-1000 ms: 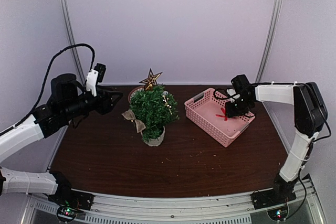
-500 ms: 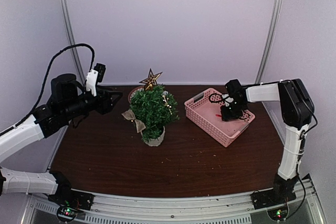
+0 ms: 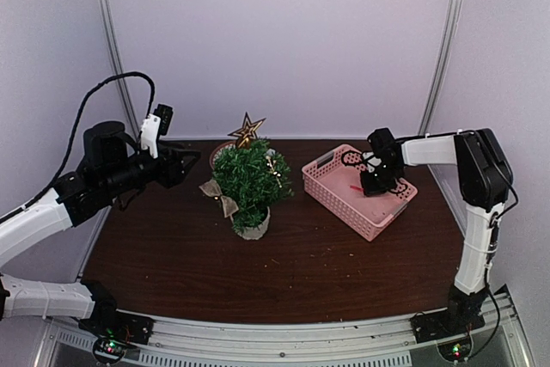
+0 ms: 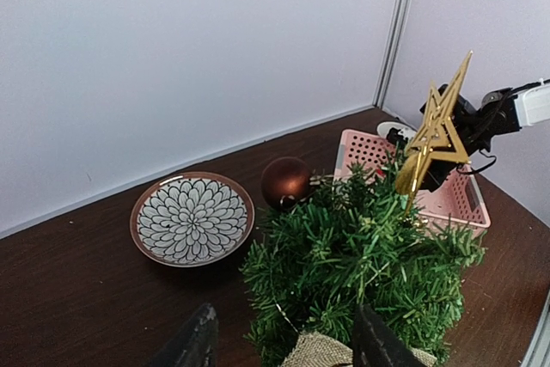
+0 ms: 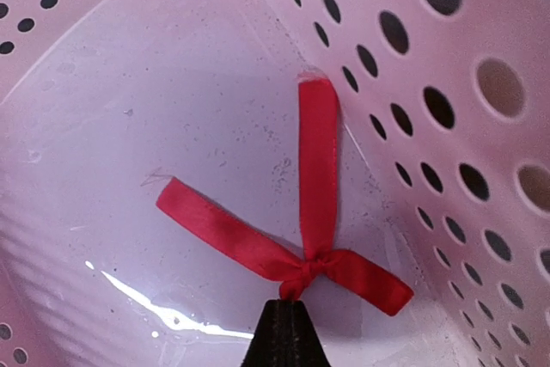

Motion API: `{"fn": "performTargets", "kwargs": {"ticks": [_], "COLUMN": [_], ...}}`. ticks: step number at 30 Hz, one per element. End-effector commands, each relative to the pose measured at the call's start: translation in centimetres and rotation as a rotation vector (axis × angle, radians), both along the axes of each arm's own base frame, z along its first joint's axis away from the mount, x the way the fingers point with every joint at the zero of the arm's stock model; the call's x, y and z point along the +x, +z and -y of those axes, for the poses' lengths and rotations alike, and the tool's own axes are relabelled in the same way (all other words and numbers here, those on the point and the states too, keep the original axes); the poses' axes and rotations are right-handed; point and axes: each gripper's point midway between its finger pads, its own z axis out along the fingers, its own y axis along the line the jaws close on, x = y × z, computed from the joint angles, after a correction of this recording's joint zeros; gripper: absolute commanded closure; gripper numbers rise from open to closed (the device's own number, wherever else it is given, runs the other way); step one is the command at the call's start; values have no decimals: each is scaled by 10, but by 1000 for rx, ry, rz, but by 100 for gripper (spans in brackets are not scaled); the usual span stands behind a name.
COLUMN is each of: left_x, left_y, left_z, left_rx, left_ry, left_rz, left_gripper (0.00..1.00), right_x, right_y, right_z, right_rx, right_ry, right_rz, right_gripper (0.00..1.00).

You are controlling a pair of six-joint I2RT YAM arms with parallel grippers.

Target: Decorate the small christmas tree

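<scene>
The small christmas tree (image 3: 251, 181) stands mid-table in a whitish pot, with a gold star (image 3: 247, 129) on top and a burlap bow (image 3: 220, 196) on its left side. It fills the lower middle and right of the left wrist view (image 4: 365, 251). My left gripper (image 3: 182, 163) is open and empty, left of the tree; its fingers (image 4: 193, 343) show on either side of the burlap bow in the left wrist view. My right gripper (image 3: 375, 183) reaches down into the pink basket (image 3: 339, 198). Its jaws (image 5: 288, 333) are shut on the knot of a red ribbon bow (image 5: 309, 212) lying on the basket floor.
A patterned bowl (image 4: 191, 218) and a brown bauble (image 4: 286, 180) sit behind the tree near the back wall. The basket's perforated walls (image 5: 447, 126) close in on my right gripper. Metal frame posts stand at the back corners.
My right gripper moved left and down into the basket and closed on the red ribbon bow. The left arm has not moved.
</scene>
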Motion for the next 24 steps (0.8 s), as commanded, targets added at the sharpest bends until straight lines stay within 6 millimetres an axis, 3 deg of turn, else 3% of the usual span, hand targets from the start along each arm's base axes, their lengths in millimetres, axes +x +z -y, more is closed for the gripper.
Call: {"fn": "performTargets", "kwargs": {"ticks": [1, 9, 13, 20, 24], "left_x": [2, 0, -10, -48, -81], "left_y": [13, 11, 14, 29, 20], "left_z": [-4, -1, 4, 22, 37], "left_rx": [-19, -13, -8, 5, 129], "left_ry": [13, -8, -68, -288, -453], "left_rz": [60, 60, 92, 213, 248], "left_gripper": [46, 46, 46, 52, 55], "right_x": [-6, -35, -60, -118, -158], "right_y": [42, 109, 142, 195, 202], "right_z": [-2, -31, -57, -103, -123], "right_rx": [60, 265, 402, 560, 522], "right_ry": [10, 105, 207, 437, 565], "right_rz": [72, 144, 158, 130, 64], "right_gripper": [100, 100, 100, 100, 100]}}
